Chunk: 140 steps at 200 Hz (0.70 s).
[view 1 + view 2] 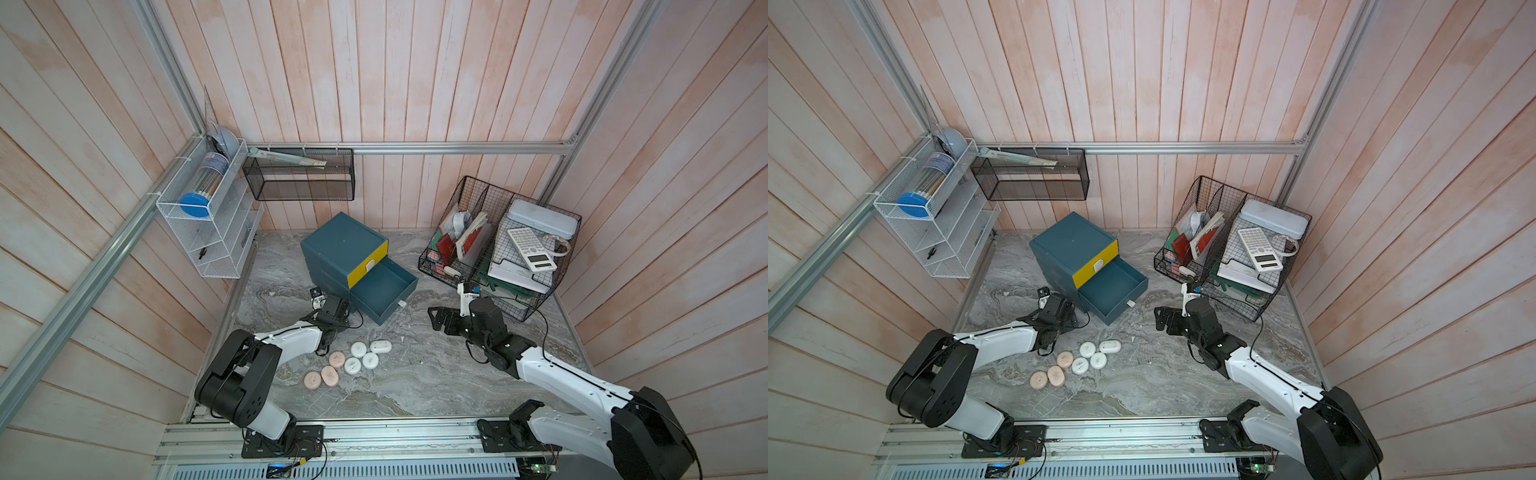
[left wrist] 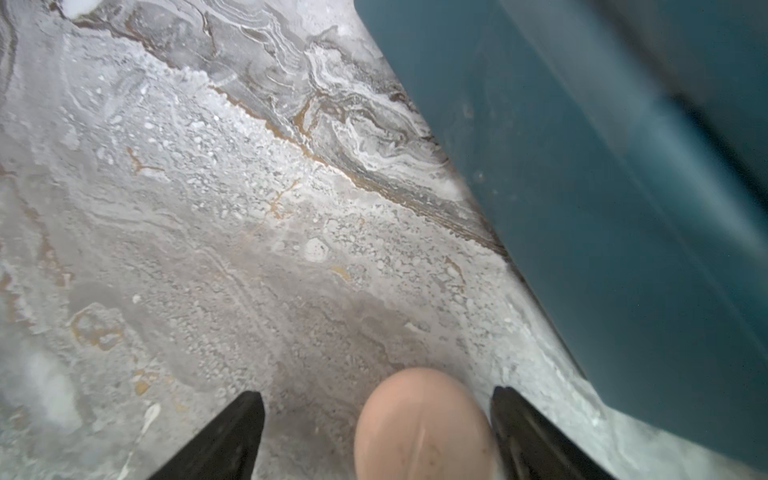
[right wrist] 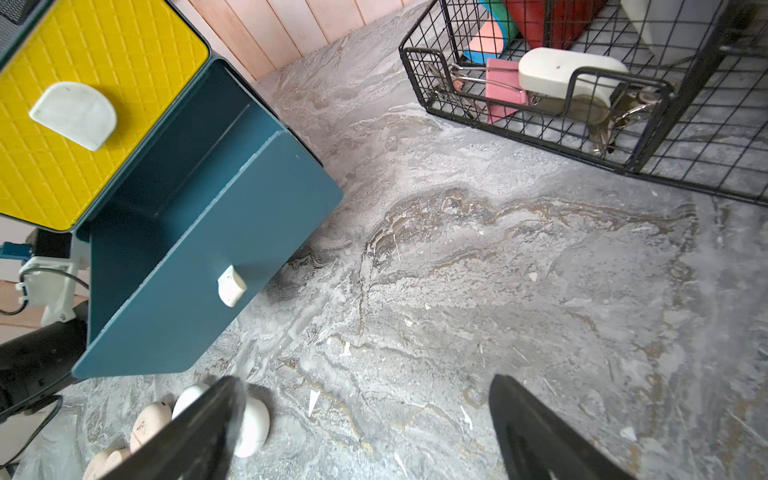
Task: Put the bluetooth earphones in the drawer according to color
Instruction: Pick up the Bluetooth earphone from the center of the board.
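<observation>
Left gripper point(image 2: 376, 392) jaws wide, a pale pink earphone case point(image 2: 424, 424) between them, close to one finger and clear of the other, right beside the teal cabinet point(image 2: 602, 208) side wall. Right gripper point(image 3: 365, 380) jaws wide over bare marble tabletop point(image 3: 498, 270), near the pulled-out teal drawer point(image 3: 199, 270) under the yellow front. Three pink cases point(image 1: 329, 376) and four white cases point(image 1: 370, 360) sit clustered on the tabletop by the left arm point(image 1: 291, 338).
</observation>
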{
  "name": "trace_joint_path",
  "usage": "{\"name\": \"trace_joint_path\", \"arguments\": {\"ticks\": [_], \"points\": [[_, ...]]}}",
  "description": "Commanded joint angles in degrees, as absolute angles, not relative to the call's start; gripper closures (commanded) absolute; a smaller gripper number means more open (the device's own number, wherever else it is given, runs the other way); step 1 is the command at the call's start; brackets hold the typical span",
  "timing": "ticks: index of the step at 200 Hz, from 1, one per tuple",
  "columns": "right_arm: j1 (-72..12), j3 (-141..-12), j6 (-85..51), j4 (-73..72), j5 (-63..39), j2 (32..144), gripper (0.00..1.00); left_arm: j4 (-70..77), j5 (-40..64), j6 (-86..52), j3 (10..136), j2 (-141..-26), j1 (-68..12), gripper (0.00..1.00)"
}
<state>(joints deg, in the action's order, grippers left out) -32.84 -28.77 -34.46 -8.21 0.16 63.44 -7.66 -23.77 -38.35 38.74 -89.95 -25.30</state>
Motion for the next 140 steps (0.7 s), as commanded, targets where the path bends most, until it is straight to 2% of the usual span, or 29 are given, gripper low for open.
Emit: {"name": "trace_joint_path", "arguments": {"ticks": [1, 82, 109, 140], "points": [[-32.7, -27.8, -35.1, -9.6, 0.5, 62.6, 0.02, -6.2, -23.2, -38.1, 40.4, -91.9, -25.5, 0.15], [-32.6, -27.1, -35.4, -9.6, 0.0, 61.7, 0.02, -7.0, -24.4, -38.6, 41.1, -94.0, -25.6, 0.47], [-32.6, -26.7, -35.4, -9.6, 0.0, 61.3, 0.02, -7.3, -24.2, -38.5, 40.8, -93.5, -25.6, 0.54], [-32.6, -26.4, -35.5, -9.7, 0.0, 60.9, 0.02, -8.5, -24.8, -38.4, 40.3, -91.3, -26.7, 0.54]]}}
